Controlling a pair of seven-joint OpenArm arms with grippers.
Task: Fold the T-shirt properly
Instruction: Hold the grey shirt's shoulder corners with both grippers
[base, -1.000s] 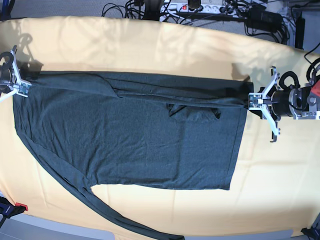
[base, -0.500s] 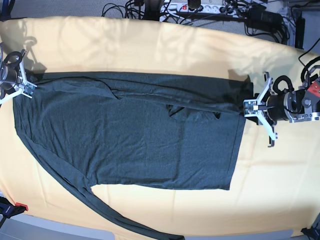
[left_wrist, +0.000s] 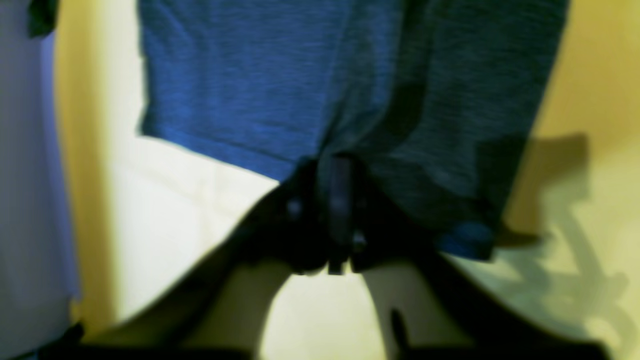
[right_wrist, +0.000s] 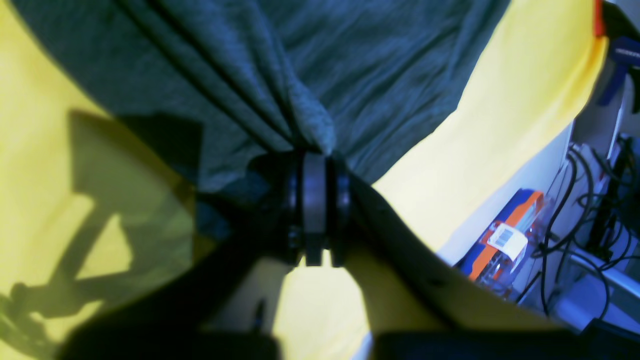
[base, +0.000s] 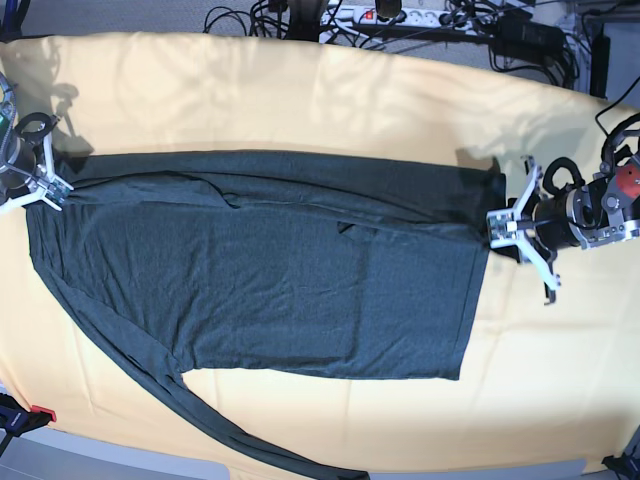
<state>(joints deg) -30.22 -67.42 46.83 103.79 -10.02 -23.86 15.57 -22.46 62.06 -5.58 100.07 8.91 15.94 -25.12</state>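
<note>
Since the dark charcoal heathered knit T-shirt (base: 270, 265) lies flat on the pale yellow cloth-covered tabletop (base: 300, 90) with its long axis running side to side, the next move turns on the two ends of its far edge, one at each hand. Nearest the base camera, a long sleeve trails off the front of the tabletop and is cut off by the frame. Further back, the left hand (base: 522, 236) sits at the hem corner, and its wrist view shows fabric bunched at the tips, though blur hides whether they pinch it or are parting. At the opposite end the right hand (base: 40, 180) meets the shoulder corner; its wrist view shows gathered cloth (right_wrist: 300, 120) at the tips, but I cannot tell if it is clamped.
</note>
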